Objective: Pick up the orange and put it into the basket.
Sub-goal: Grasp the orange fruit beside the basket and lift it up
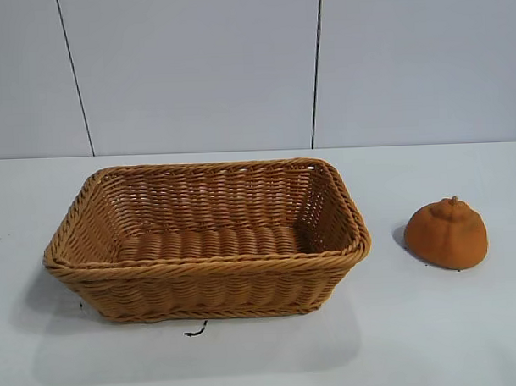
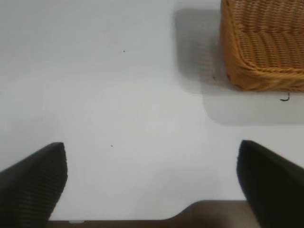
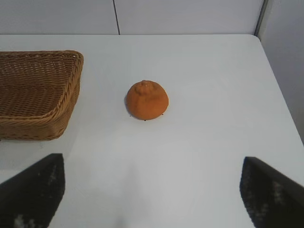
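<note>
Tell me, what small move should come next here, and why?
Probably the right gripper should ease forward toward the orange. The fruit sits on the table outside the basket, to its right, untouched. In the right wrist view it lies ahead, between that gripper's open fingers. The left gripper, also open, faces bare table beside the basket.

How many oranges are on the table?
1. The orange sits on the white table, to the right of the basket and apart from it. The basket looks empty, so none seems hidden.
</note>
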Available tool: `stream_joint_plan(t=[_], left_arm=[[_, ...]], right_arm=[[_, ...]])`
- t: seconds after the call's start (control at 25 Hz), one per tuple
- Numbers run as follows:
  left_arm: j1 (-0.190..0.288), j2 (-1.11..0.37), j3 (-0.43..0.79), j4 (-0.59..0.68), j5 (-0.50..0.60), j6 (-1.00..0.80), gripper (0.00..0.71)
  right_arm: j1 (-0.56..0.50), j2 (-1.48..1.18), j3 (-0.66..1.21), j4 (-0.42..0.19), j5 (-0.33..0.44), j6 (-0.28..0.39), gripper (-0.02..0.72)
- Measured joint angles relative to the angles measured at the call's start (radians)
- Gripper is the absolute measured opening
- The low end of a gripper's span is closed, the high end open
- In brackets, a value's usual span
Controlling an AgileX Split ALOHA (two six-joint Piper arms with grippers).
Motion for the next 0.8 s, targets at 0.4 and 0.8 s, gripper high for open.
stream_joint_plan(t=[0.4, 0.8], left_arm=[[-0.005, -0.162, 0.002, 0.000, 0.001, 0.000, 0.696], [-0.005, -0.162, 0.002, 0.000, 0.001, 0.000, 0.696]], right_arm=[[0.000, 0.000, 0.000, 0.000, -0.004, 0.000, 0.694], [0.000, 0.371, -0.160, 0.000, -0.086, 0.000, 0.694]])
